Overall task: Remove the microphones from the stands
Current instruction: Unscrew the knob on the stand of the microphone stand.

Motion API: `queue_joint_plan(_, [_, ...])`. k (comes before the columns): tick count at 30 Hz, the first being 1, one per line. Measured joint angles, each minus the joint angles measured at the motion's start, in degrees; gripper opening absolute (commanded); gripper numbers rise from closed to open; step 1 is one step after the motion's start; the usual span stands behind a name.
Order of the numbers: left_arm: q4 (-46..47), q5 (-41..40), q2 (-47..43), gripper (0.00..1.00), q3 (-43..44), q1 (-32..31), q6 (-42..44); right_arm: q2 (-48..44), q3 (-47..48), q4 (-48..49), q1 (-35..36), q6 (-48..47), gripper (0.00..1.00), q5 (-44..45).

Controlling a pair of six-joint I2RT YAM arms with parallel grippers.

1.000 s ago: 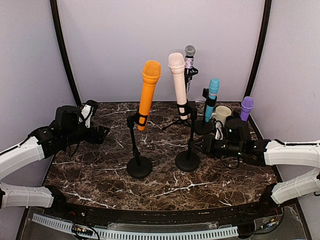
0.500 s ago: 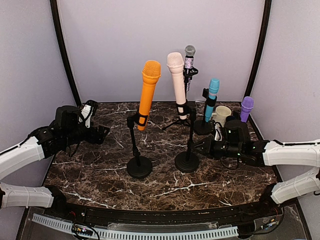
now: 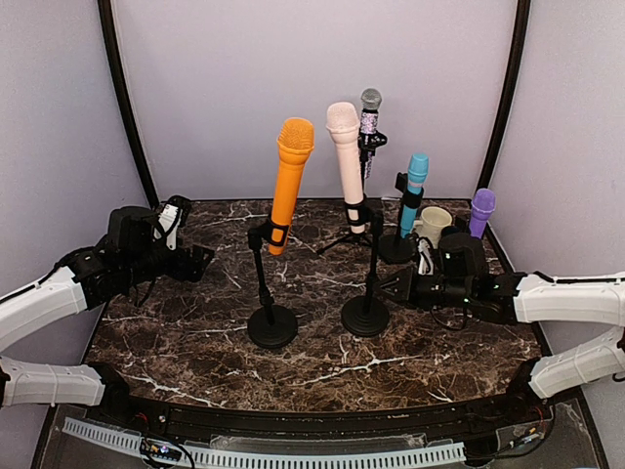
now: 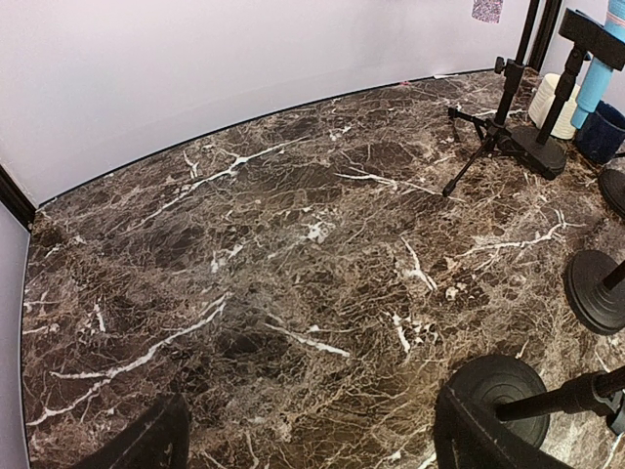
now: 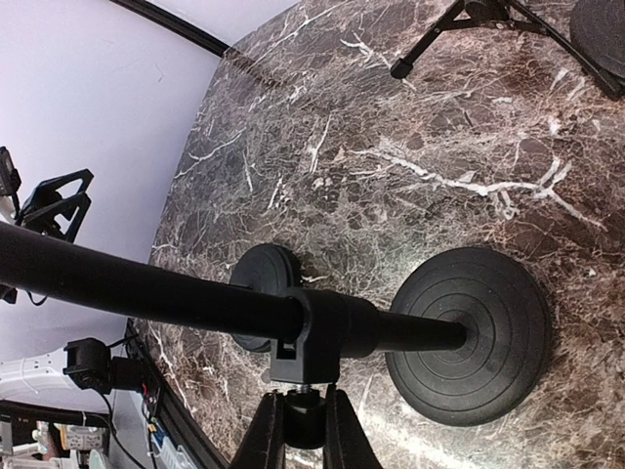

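Observation:
A pale pink microphone (image 3: 346, 156) stands clipped upright in a black stand with a round base (image 3: 366, 316). Low on that stand's pole (image 5: 146, 288) sits a clamp collar (image 5: 327, 337) with a small black knob (image 5: 305, 422). My right gripper (image 3: 391, 285) (image 5: 305, 399) is shut on this knob, one finger on each side. An orange microphone (image 3: 291, 181) sits in the neighbouring stand (image 3: 272, 325). Far left, above the marble table (image 3: 195, 342), my left gripper (image 3: 195, 262) (image 4: 308, 449) is open and holds nothing.
Behind stand a grey microphone (image 3: 370, 107) on a tripod (image 4: 493, 142), a blue microphone (image 3: 414, 191) on a round-based stand, a purple microphone (image 3: 481, 210) and a cream cup (image 3: 435, 223). Curved walls close the table at the back and sides.
My right gripper's fingers have closed onto the clamp knob of the pink microphone's stand, edging slightly left. The left arm has not moved.

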Motion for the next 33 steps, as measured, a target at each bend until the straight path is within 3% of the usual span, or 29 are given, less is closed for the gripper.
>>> queue_joint_plan(7, [-0.02, 0.0, 0.0, 0.89, 0.0, 0.0, 0.0, -0.22, 3.85, -8.2, 0.79, -5.51, 0.0, 4.37])
queue_joint_plan(17, [-0.02, -0.07, 0.0, 0.89, 0.0, 0.0, 0.0, 1.6, 10.73, -19.8, 6.29, -10.58, 0.0, 17.05])
queue_joint_plan(31, [-0.02, -0.2, 0.0, 0.89, 0.0, 0.0, 0.0, 11.21, 20.11, -27.43, 17.22, -7.63, 0.0, 38.53])
queue_joint_plan(33, [-0.02, -0.2, 0.0, 0.89, 0.0, 0.0, 0.0, 11.91, 20.79, -28.09, 17.92, -7.06, 0.07, 40.09])
